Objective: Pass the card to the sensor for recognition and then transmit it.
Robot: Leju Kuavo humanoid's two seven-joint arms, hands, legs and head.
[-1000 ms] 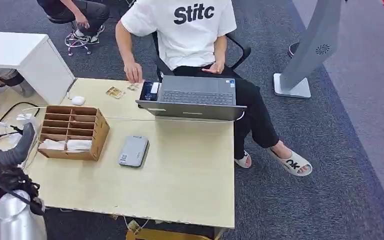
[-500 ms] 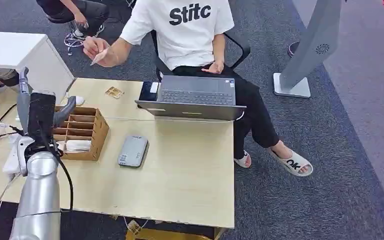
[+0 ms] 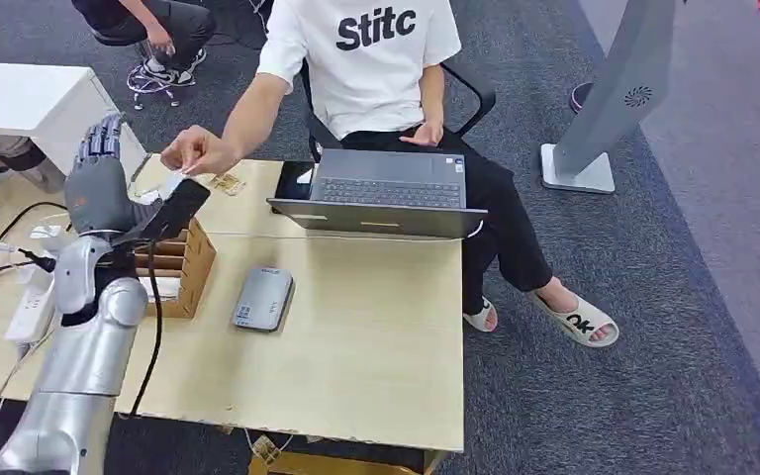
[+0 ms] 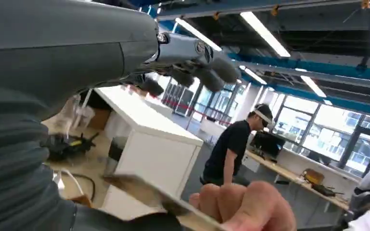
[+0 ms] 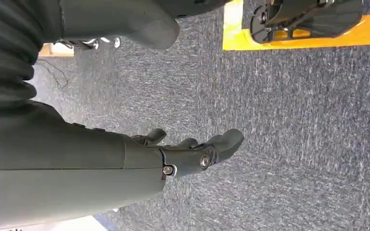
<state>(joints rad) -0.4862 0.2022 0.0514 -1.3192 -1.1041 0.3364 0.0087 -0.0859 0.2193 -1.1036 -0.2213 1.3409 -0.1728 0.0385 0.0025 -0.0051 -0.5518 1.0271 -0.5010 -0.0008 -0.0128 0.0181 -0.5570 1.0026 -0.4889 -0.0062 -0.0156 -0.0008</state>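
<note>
Pale wood tabletop (image 3: 356,327) lies below my left hand (image 3: 99,188), which has risen over the far left corner in the last second and now waits with fingers spread, grasping nothing. The person's hand (image 3: 196,151) has lifted the card (image 4: 149,195) from beside the laptop (image 3: 381,193) and holds it out just beside my thumb, a handover about to begin. The grey sensor (image 3: 263,298) sits near the wooden organiser (image 3: 193,262). My right hand (image 5: 192,151) hangs over carpet, fingers loosely curled, holding nothing.
</note>
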